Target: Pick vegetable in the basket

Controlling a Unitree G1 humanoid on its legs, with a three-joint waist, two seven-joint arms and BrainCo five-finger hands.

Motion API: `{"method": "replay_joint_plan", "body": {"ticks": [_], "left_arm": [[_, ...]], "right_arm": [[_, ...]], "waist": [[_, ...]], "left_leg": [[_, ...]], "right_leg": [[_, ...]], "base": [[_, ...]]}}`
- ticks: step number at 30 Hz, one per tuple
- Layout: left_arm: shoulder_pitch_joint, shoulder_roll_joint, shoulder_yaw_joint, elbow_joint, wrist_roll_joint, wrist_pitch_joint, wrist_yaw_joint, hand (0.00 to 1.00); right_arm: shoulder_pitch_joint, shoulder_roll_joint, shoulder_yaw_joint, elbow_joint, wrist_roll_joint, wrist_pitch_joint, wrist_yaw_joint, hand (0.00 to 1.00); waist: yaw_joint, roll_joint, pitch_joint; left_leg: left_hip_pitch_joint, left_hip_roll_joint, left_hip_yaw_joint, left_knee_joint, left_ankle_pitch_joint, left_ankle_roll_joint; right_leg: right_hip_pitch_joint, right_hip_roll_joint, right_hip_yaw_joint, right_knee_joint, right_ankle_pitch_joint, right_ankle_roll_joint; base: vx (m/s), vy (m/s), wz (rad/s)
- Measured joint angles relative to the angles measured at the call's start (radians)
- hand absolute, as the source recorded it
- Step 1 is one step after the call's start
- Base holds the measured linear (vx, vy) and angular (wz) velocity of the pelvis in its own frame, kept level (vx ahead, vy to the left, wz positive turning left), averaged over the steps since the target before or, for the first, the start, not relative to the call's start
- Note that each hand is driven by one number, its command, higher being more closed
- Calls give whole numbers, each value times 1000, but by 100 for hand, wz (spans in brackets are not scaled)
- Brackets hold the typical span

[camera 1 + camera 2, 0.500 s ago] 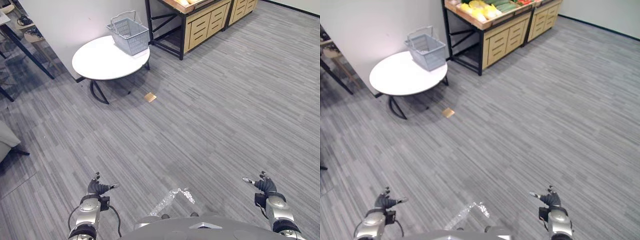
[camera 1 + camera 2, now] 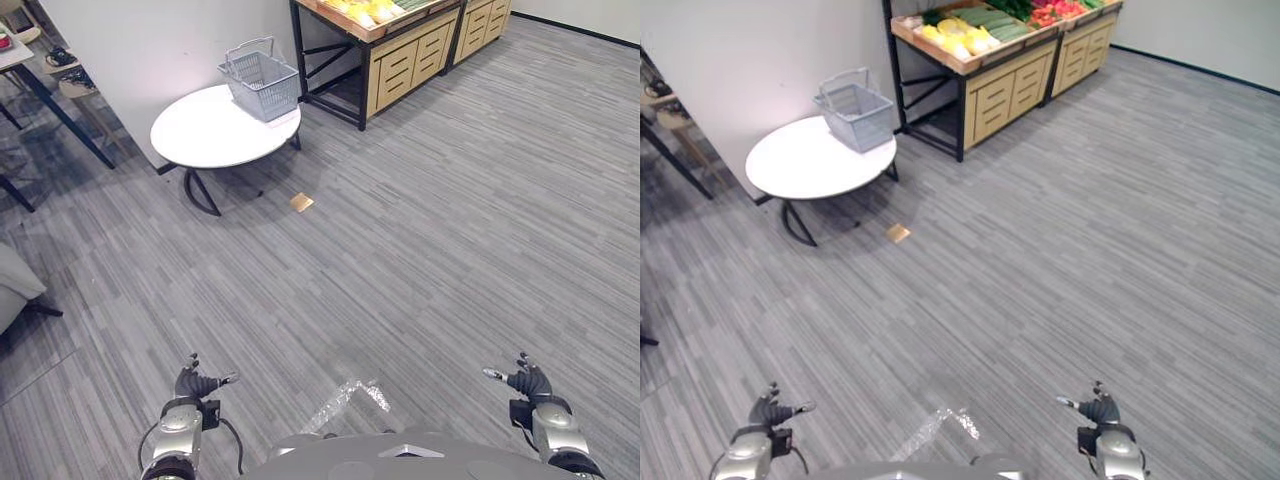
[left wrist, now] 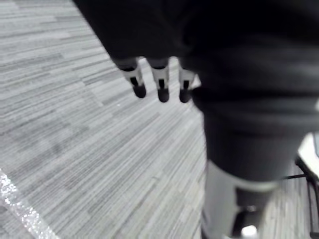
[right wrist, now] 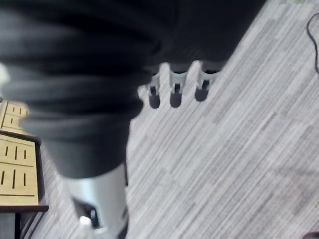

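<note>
A grey wire basket (image 2: 260, 82) with its handle raised stands on the far edge of a round white table (image 2: 205, 135), far ahead on my left. Yellow, green and red vegetables (image 2: 970, 30) lie on top of a wooden stand beyond it. My left hand (image 2: 192, 385) and right hand (image 2: 528, 383) hang low at my sides above the grey floor, far from the basket and the vegetables. Both are open with relaxed fingers (image 3: 159, 84) and hold nothing. The right hand's fingers (image 4: 174, 89) also hang loose over the floor.
The wooden stand (image 2: 405, 55) with drawers and a black frame runs along the back right. A small tan scrap (image 2: 301, 202) lies on the floor by the table. A black-legged desk (image 2: 60, 115) and a grey seat (image 2: 15, 285) are on the left. A white wall (image 2: 150, 40) is behind the table.
The whole picture has shifted, so the camera moved: more of the vegetable stand shows at the top and my hands sit lower. Both hands keep the same pose.
</note>
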Motion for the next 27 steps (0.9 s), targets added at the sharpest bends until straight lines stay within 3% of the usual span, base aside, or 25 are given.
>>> {"method": "replay_joint_plan", "body": {"ticks": [9, 11, 13, 14, 15, 17, 19, 20, 22, 23, 24, 26, 27], "left_arm": [[-4, -3, -2, 11, -33, 0, -1, 0], [-6, -3, -2, 12, -35, 0, -1, 0], [-7, -1, -2, 11, -39, 1, -2, 0], [-9, -2, -2, 9, -39, 1, -2, 0], [-6, -5, -2, 7, -40, 2, -2, 0], [1, -7, -2, 6, -56, 3, -2, 0], [1, -13, -2, 6, -73, 3, -1, 0], [3, -17, -2, 4, -76, 3, -2, 0], [3, -28, -6, 4, -77, 3, -2, 0], [1, -33, -20, 3, -77, 3, -2, 0], [6, -32, -30, 3, -76, 2, -2, 0], [-9, -36, -30, 6, -75, 2, -3, 0], [-21, -36, -31, 6, -74, 2, -7, 0]], "right_arm": [[-46, 1, 0, 3, 5, 1, -4, 0], [-52, 1, 6, 3, 6, 1, -6, 0], [-58, -1, 35, 3, 13, 1, -5, 0], [-60, -1, 40, 3, 13, 1, -4, 0], [-62, -5, 46, 2, 13, 1, -4, 0], [-68, -21, 54, 2, 14, 1, -5, 0], [-75, -41, 52, 2, 22, 2, -6, 0], [-81, -48, 47, 2, 24, 1, -7, 0], [-82, -56, 39, 5, 43, 1, -8, 0], [-80, -61, 36, 10, 44, 1, -10, 0], [-83, -57, 39, 14, 44, 1, -11, 0], [-77, -50, 38, 36, 44, 1, -7, 0], [-76, -36, 35, 38, 43, 1, -5, 0]], "waist": [[-2, 12, 7], [-3, 11, 18], [9, 15, 50], [8, 13, 59], [17, 5, 76], [30, 16, 87], [39, 17, 90], [40, 19, 89], [40, 31, 89], [41, 38, 94], [55, 36, 89], [63, 5, 89], [68, -9, 88]], "left_leg": [[-24, -1, 5, 0, -1, -1], [-75, 4, 11, 113, -63, -12], [-199, 50, 47, 449, -181, -91], [-240, 64, 58, 552, -182, -95], [-335, 93, 65, 756, -162, -99], [-409, 129, 70, 857, -193, -93], [-450, 142, 89, 745, -195, -88], [-472, 138, 87, 606, -166, -82], [-490, 141, 82, 361, -69, -89], [-494, 148, 88, 290, 40, -91], [-503, 122, 101, 334, 81, -52], [-516, 87, 122, 387, 16, 16], [-500, 61, 128, 388, -5, 35]], "right_leg": [[-31, 1, 5, 18, -9, -5], [-49, -3, 8, 70, -40, -8], [-53, 7, 23, 124, -101, -33], [-48, 7, 27, 135, -108, -40], [-36, 10, 49, 152, -123, -47], [-5, 8, 67, 155, -139, -50], [4, -15, 92, 152, -158, -40], [6, -35, 103, 147, -173, -24], [27, -55, 113, 117, -194, 0], [49, -70, 120, 91, -213, 17], [67, -104, 133, 86, -239, 13], [50, -135, 149, 149, -235, 15], [16, -148, 168, 251, -216, 47]], "base": [[18, -11, -1], [28, -45, -3], [-46, -64, -9], [-28, -61, -20], [29, -34, -31], [202, 39, -37], [251, 129, -35], [287, 201, -29], [335, 228, -20], [483, 330, -18], [587, 388, -23], [545, 273, -11], [558, 245, 14]]}}
